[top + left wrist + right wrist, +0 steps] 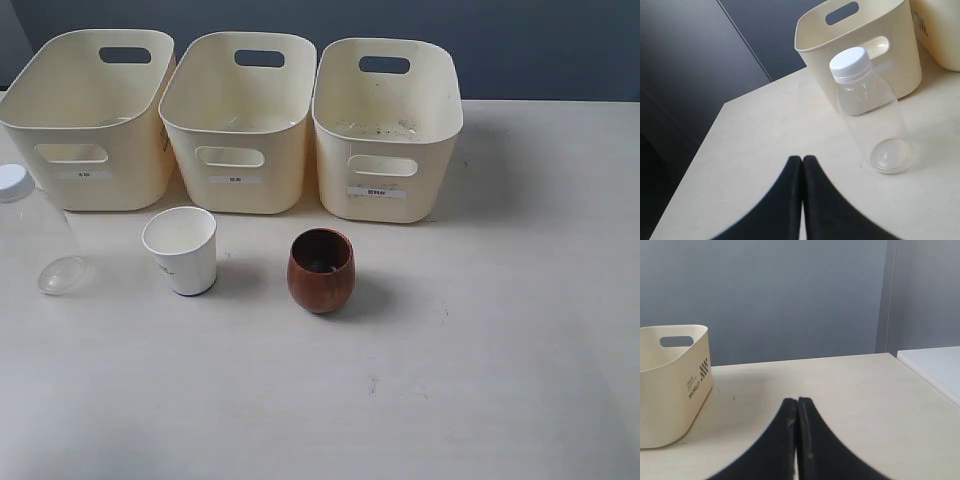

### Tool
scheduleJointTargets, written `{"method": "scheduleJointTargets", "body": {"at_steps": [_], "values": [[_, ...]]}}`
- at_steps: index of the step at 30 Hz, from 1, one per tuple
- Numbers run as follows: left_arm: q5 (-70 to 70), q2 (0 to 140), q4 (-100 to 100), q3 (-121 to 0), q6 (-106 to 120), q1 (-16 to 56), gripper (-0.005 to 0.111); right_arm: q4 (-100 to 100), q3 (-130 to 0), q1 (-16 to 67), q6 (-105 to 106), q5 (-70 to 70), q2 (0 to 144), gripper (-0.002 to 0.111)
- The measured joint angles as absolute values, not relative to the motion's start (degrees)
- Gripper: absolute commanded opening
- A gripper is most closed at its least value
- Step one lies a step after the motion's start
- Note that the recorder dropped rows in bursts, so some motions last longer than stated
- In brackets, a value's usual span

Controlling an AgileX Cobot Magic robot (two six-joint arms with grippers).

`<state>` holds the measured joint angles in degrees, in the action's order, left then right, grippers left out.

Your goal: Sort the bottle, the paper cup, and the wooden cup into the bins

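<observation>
The bottle (871,120) stands upright at the table's far-left edge, just in front of the left bin (90,115). The left gripper (802,159), fingers pressed together and empty, is the nearer arm, with the bottle just ahead of its tips; the right gripper (797,401) is likewise closed, well apart.

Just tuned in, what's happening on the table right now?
Nothing has been sorted yet. The bottle, paper cup and wooden cup all stand upright on the table in front of the three bins. Both grippers, left and right, are shut and hold nothing. The left one is nearest the bottle.
</observation>
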<state>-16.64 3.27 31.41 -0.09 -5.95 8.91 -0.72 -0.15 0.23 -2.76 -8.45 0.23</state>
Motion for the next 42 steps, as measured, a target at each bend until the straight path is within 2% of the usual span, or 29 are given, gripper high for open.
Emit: {"method": "scheduleJointTargets", "body": {"at_steps": [26,34,42], "values": [[-16.6,3.3,31.4,-0.1,-5.9,8.9,0.000,-0.7,-0.1,0.2,-2.8,-8.4,0.2,-0.001],[-16.6,3.3,31.4,-0.1,-5.9,8.9,0.000,20.8,-0.1,0.2,-3.6,-4.2,0.2,-0.001],[-16.6,3.3,31.4,-0.1,-5.9,8.9,0.000,24.8,-0.1,0.2,-3.6,-3.8,0.2,-0.001]]}}
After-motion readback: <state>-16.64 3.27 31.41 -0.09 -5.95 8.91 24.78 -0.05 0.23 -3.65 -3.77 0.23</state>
